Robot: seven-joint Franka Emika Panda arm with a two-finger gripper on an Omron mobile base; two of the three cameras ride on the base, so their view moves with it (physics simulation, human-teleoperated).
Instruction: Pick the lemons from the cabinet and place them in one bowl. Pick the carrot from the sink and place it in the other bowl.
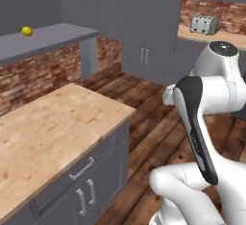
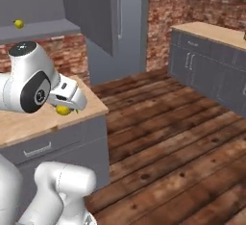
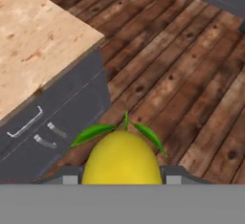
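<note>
Over plank floor (image 3: pixel 191 74), wooden counter (image 1: pixel 53 128) probably bare.

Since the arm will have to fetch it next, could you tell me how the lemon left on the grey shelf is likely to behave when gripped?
The lemon on the shelf looks oval and smooth, so it may roll if nudged. It seems small and firm, probably light.

Landmark: worktop (image 1: pixel 53 128). My tool (image 2: pixel 67 107) sits off to its right, closed on one lemon (image 3: pixel 122 158), plank floor (image 3: pixel 191 74) under it. Second lemon (image 1: pixel 27 31) lies on the cabinet shelf (image 1: pixel 48 39) behind and above the worktop. Toaster (image 1: pixel 204 24) on the far counter (image 1: pixel 211 37), across the floor.
</note>
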